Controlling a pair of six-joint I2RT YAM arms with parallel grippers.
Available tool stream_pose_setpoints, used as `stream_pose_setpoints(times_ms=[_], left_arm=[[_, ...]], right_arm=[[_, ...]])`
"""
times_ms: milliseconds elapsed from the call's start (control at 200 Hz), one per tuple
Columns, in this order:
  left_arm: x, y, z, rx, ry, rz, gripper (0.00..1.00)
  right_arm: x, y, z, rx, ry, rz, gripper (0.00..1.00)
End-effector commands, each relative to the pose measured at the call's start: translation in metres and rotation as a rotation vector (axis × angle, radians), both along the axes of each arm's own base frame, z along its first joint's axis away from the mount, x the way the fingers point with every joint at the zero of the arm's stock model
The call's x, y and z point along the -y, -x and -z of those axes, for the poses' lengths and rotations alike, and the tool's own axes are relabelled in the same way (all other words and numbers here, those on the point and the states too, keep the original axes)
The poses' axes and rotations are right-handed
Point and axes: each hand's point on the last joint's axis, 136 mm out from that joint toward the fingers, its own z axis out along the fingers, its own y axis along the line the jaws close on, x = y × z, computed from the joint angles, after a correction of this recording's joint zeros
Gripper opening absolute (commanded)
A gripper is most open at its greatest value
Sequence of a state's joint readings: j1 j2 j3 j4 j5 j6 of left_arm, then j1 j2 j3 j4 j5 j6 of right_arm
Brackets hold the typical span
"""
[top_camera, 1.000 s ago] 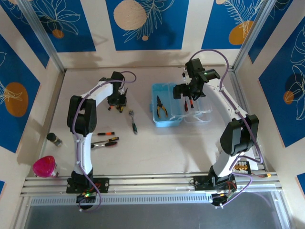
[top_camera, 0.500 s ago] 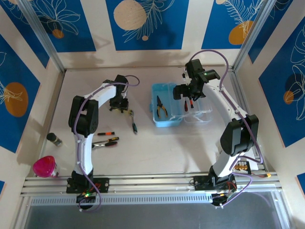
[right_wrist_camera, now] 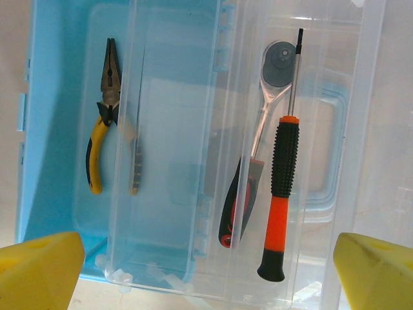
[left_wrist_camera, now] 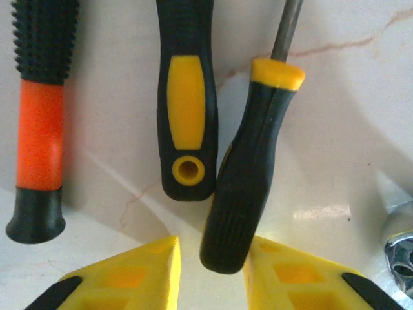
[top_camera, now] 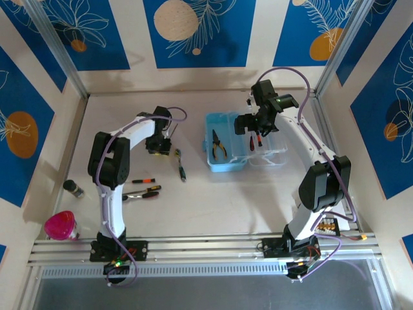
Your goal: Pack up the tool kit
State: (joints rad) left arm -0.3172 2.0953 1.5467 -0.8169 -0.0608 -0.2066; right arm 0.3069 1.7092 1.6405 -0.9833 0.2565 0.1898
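Left gripper (left_wrist_camera: 211, 258), jaws part-open, straddles the butt of the tilted black-and-yellow screwdriver (left_wrist_camera: 248, 161) at lower centre, seemingly to pinch it for the blue case (top_camera: 226, 166) centre-right, where the right gripper (right_wrist_camera: 206, 258) hangs wide open.

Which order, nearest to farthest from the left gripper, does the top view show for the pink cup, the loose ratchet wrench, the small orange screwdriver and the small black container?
1. ratchet wrench, on the table just right of the left gripper
2. small orange screwdriver, toward the near edge beside the left arm
3. small black container, far left
4. pink cup, near-left corner
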Motion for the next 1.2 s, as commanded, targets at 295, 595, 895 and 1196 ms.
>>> stream_pose_setpoints(times_ms=[295,595,895,1196], left_arm=[[0.005,-0.012,-0.006,0.029,-0.018,0.022,0.29],[0.010,-0.026,-0.008,0.035,-0.018,0.034,0.26],[0.007,-0.010,-0.002,0.013,-0.015,0.026,0.20],[0.007,0.000,-0.011,0.016,-0.015,0.039,0.03]], right_arm=[[-0.006,0.006,-0.015,0.026,-0.037,-0.009,0.99],[-0.004,0.006,-0.014,0.024,-0.033,-0.005,0.99],[-0.003,0.007,-0.011,0.017,-0.034,-0.002,0.99],[-0.004,0.007,-0.015,0.027,-0.041,-0.002,0.99]])
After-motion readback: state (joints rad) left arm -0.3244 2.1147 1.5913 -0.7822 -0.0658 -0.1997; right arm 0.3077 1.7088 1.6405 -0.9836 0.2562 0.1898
